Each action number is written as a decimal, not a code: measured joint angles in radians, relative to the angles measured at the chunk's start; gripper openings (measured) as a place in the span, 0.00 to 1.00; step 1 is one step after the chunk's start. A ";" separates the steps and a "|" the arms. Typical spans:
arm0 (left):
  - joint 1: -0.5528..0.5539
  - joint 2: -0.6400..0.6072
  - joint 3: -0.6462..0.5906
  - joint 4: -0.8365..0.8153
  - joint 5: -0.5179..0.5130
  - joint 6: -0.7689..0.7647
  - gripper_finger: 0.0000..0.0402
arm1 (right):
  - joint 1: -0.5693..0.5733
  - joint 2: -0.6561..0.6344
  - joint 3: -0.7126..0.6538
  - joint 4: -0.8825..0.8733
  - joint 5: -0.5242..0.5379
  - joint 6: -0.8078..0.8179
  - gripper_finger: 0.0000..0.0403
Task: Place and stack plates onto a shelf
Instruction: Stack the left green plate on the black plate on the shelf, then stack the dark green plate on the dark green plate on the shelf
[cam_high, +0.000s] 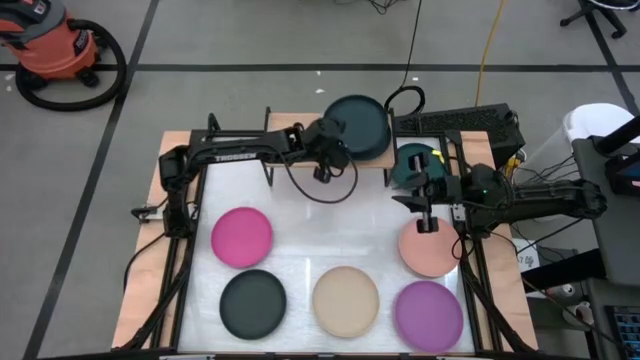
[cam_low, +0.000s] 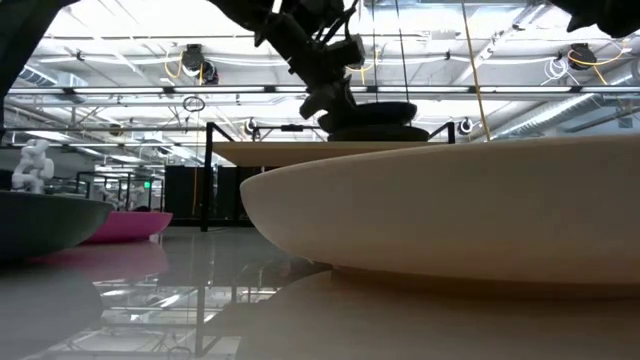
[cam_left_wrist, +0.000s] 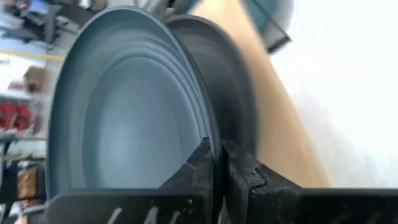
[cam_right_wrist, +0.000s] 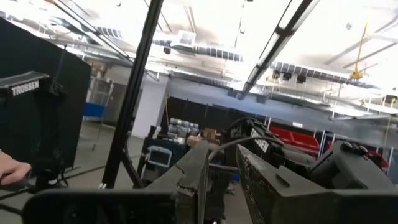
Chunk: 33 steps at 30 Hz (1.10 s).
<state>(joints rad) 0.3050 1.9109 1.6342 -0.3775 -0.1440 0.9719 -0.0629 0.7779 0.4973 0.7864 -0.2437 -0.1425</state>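
Clamped tight on the rim of a dark teal plate (cam_left_wrist: 124, 106), left gripper (cam_left_wrist: 216, 163) with both toothed black fingers (cam_left_wrist: 193, 171) nearly meeting across the thin edge. Smooth, matte, faintly ringed inner face on that plate, round and shallow. Directly beneath it, a charcoal black plate (cam_left_wrist: 217, 81) of like size, resting on the light-wood shelf (cam_left_wrist: 280, 124). From overhead, same teal plate (cam_high: 357, 125) over the shelf board (cam_high: 285, 122) at the far edge of the desk (cam_high: 300, 210), left gripper (cam_high: 330, 140) at its near rim. From table height, dark plate stack (cam_low: 370, 120) atop the thin pale board (cam_low: 300, 148) on slim black metal legs.

Right gripper (cam_high: 428, 195) hanging over the desk's right side, just above the far edge of a salmon pink plate (cam_high: 432, 250), with a second teal plate (cam_high: 412, 160) just beyond it by the shelf's right end. In its own wrist view, right fingers (cam_right_wrist: 189, 171) standing part open, a clear gap between, nothing visible within; jaws part open and empty there.

On the glossy white desk, four more round matte plates lying flat and apart: magenta (cam_high: 241, 236) at the left, charcoal black (cam_high: 252, 303) nearest front left, beige (cam_high: 345, 300) at front centre, purple (cam_high: 428, 313) at front right. Beige plate (cam_low: 450, 210) filling the low view, broad curved underside sitting on a small foot.
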 joint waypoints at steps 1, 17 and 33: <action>0.000 0.002 -0.003 -0.005 0.005 0.005 0.06 | 0.000 -0.002 0.000 -0.009 0.004 0.000 0.17; -0.028 -0.005 -0.003 0.049 -0.021 -0.077 0.46 | -0.001 0.004 0.000 -0.045 0.006 0.000 0.17; -0.121 -0.361 -0.004 -0.064 -0.173 -0.405 0.57 | -0.001 0.004 0.000 -0.097 0.011 0.001 0.17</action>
<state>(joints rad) 0.1839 1.5494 1.6302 -0.4415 -0.3167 0.5671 -0.0635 0.7822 0.4973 0.6891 -0.2325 -0.1413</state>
